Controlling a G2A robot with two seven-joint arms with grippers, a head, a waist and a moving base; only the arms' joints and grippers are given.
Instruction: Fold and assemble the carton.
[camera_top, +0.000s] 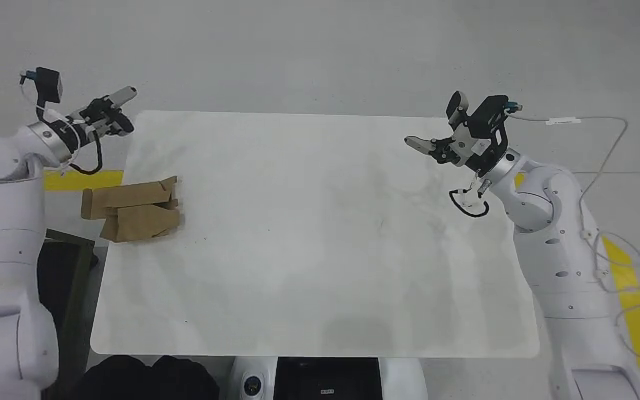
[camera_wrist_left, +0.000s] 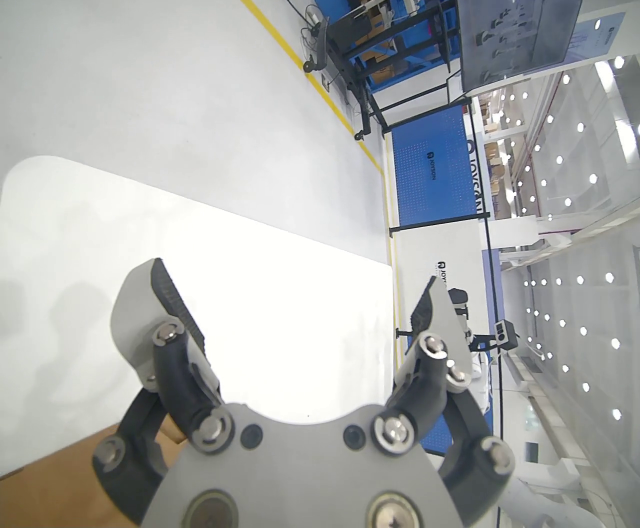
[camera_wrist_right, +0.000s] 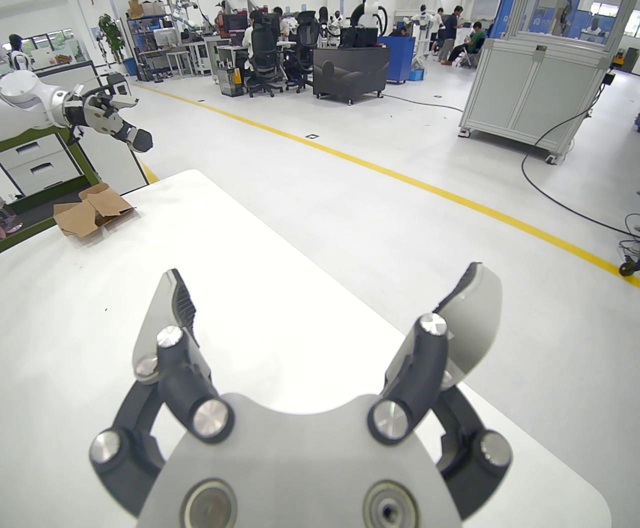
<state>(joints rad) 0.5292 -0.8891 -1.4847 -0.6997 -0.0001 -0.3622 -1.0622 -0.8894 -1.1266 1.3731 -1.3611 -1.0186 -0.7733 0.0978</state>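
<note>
A flat, partly folded brown cardboard carton lies at the left edge of the white, round-cornered desk, toward the far side, with its flaps loose and uneven and one end jutting out past the desk's edge. Nothing touches it. The left hand hangs over the far left corner of the desk, just beyond the carton and apart from it, its two ribbed fingers spread wide with nothing between them. In the left wrist view that same hand is splayed over bare white desk, and a corner of the brown cardboard shows beside its base. The right hand sits at the far right corner of the desk, well apart from the carton (the whole breadth of the desk lies between them), and it too is spread and holds nothing. From the right wrist view, the right hand opens over the desk's far edge, and across the desk the carton rests at the opposite corner with the left hand raised above and beyond it.
</note>
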